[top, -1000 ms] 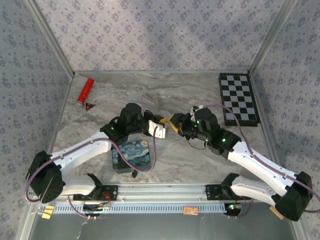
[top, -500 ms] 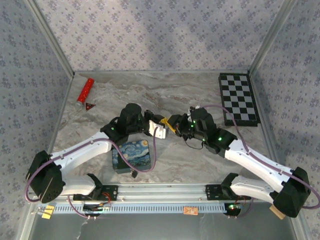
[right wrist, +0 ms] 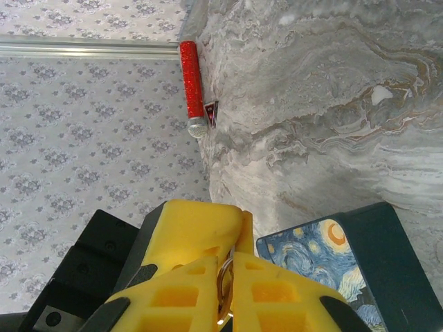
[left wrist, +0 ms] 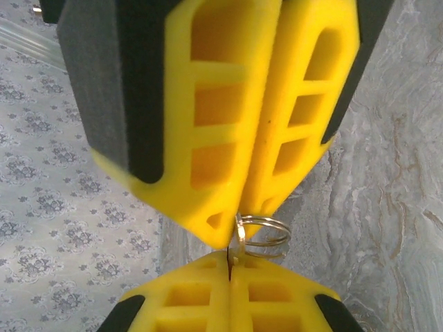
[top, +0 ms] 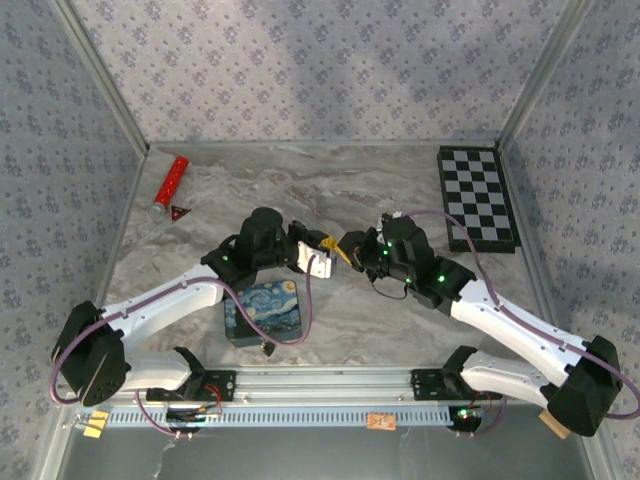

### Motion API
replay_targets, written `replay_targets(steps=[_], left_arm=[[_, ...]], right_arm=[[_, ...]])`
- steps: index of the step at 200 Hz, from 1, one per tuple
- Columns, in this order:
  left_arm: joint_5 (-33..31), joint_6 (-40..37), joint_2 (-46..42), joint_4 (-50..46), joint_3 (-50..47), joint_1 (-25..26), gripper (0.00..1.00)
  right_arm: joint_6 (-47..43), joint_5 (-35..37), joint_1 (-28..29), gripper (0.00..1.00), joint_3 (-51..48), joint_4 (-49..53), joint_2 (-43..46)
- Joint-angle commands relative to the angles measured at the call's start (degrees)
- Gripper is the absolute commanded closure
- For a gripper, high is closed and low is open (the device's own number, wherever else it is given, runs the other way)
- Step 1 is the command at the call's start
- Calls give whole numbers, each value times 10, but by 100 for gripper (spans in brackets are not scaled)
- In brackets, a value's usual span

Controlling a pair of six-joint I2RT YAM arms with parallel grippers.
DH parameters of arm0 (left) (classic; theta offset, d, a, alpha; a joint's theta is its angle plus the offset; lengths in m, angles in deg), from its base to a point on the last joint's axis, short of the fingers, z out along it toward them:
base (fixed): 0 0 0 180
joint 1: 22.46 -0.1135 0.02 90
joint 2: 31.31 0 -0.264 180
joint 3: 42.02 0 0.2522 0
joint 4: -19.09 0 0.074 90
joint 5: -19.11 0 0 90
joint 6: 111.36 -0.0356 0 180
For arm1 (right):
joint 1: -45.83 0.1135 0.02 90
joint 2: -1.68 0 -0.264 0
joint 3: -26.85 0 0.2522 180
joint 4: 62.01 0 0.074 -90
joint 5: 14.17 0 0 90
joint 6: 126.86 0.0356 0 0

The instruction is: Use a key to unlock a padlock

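From above: left end effector [top: 333, 251] and right end effector [top: 350, 243] tip to tip over the middle of the table [top: 400, 180], arms bent inward, open room all round. Padlock [top: 268, 348] lying just beside the blue tin [top: 265, 310].
Left wrist: pinched shut, key ring [left wrist: 261, 232] at the tips.
Right wrist: closed on that ring; red cylinder [right wrist: 192, 86] far off by the wall.

The marble-patterned table [top: 340, 190] carries four things. A blue painted tin [top: 263, 311] lies just nearer than the meeting jaws, to their left. A red cylinder [top: 170, 182] and a small dark-red triangle [top: 180, 211] lie far left of them, and a checkerboard [top: 476, 198] lies well right, farther back.
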Motion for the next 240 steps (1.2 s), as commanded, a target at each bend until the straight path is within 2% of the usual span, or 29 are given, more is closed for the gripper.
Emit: replay_targets(steps=[1, 27, 45, 77, 101, 119, 141, 160, 177, 205, 240], left_arm=[[12, -8, -7, 9, -3, 4, 100], [9, -4, -6, 12, -1, 3, 100], [6, 3, -7, 15, -1, 2, 94], [6, 70, -29, 32, -4, -7, 71], [-13, 183, -72, 51, -9, -12, 61], [-33, 288, -102, 48, -8, -21, 64], [-83, 415, -135, 30, -12, -23, 69], [-132, 541, -158, -42, 1, -29, 69], [-177, 659, -165, -149, 30, -40, 69], [-242, 805, -165, -325, 51, -59, 59], [-241, 935, -176, -483, 35, -94, 44]], right_arm=[[-10, 8, 1, 91, 1, 7, 4], [-23, 10, 1, 96, 10, 20, 3], [-37, 14, -3, 100, 13, 30, 9], [-114, -19, -38, 100, 11, 24, 30], [-259, -89, -86, 100, 8, 1, 49], [-353, -137, -105, 100, 6, 1, 54], [-376, -193, -122, 100, -30, -64, 57], [-377, -204, -131, 100, -70, -131, 68], [-393, -198, -137, 100, -85, -133, 77], [-415, -200, -147, 100, -114, -144, 95], [-454, -196, -150, 100, -131, -111, 125]])
